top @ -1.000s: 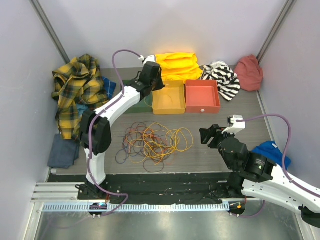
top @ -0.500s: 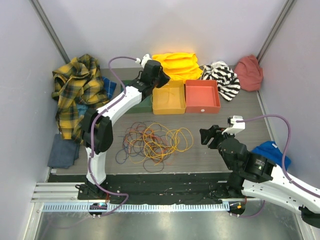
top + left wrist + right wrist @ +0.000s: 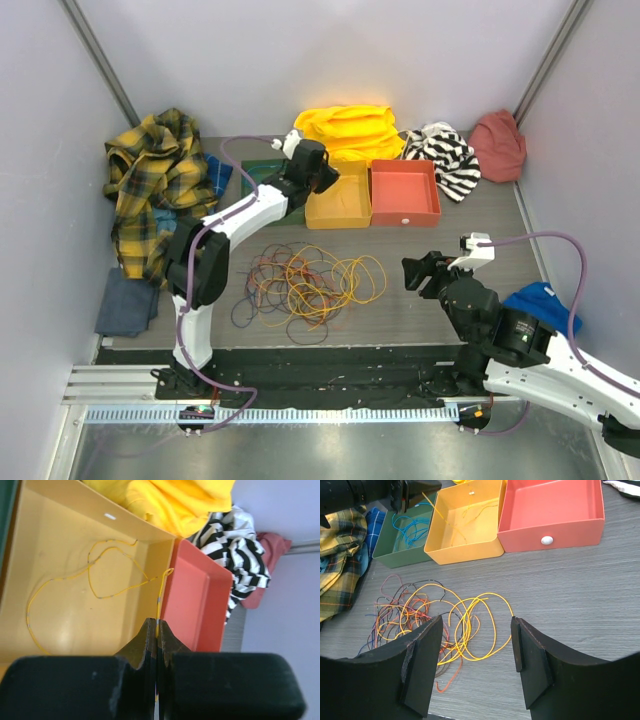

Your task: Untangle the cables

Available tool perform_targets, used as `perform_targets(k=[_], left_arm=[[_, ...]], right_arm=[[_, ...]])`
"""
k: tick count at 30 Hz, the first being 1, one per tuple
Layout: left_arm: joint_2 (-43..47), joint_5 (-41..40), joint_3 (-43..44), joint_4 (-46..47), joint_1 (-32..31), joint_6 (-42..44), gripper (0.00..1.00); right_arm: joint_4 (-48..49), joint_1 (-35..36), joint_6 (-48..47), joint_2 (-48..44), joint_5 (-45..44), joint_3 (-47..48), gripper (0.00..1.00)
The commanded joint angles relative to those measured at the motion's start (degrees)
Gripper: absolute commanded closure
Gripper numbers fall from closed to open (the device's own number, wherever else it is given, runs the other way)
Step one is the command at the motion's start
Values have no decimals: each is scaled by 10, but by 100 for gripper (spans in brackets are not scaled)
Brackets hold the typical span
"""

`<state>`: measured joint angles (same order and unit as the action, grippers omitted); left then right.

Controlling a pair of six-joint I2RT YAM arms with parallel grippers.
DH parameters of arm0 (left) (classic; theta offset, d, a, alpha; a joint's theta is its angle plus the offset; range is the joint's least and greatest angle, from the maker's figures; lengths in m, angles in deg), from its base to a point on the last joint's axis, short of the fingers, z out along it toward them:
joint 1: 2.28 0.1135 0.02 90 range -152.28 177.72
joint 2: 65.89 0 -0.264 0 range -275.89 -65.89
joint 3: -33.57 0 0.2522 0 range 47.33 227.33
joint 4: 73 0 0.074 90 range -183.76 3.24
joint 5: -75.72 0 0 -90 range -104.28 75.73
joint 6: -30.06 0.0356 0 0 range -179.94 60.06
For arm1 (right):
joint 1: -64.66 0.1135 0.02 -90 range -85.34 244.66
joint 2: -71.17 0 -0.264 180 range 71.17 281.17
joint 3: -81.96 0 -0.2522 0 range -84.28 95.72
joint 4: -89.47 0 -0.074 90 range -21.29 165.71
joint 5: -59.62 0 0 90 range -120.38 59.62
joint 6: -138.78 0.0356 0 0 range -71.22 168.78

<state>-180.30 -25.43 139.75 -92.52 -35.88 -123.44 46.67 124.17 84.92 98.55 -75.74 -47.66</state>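
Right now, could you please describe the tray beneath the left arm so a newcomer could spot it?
At the far side of the table, three trays stand in a row. It is the yellow tray, between the green tray and the red tray; only it holds a thin yellow cable.

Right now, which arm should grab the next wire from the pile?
Probably the right. The right gripper is open, empty and pointed at the cables. The left gripper is busy, shut on a yellow cable over the yellow tray.
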Motion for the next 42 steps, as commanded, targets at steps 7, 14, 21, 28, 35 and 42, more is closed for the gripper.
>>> perform_targets(k=[7,14,21,28,35,42], left_arm=[[-52,-66,96,-113,9,158,64],[-47,-112,166,-197,4,213,0],[68,-199,79,-229,3,263,0],[231,-228,-140,-149,-97,325,0],[270,-106,-283,-141,-144,278,0],[227,-145,-290,-184,-105,273,2]], right_arm=[[9,1,6,2,-15,-1,36],[9,1,6,0,-18,-2,36],[17,1,9,9,-11,-12,36],[33,0,16,28,11,-27,36],[41,0,30,33,21,-37,36],[33,0,47,43,34,-31,37]])
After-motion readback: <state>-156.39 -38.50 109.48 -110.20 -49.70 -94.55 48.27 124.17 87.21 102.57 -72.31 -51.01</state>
